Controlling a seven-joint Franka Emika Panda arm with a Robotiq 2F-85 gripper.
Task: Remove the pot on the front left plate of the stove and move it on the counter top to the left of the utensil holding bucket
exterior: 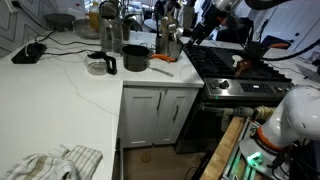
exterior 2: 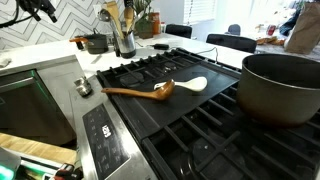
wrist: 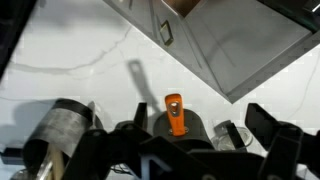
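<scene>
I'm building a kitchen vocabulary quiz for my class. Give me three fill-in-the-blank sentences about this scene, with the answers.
1. The spoon lies on the black ___.
2. The small pot stands on the white ___.
3. The big pot is open at the top: it has no ___.

Missing words: stove; counter; lid.

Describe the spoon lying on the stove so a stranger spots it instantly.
Find the black gas stove. On its top, apart from the large dark pot, lies a wooden spoon. It lies flat, with a brown handle and a brown head.
</scene>
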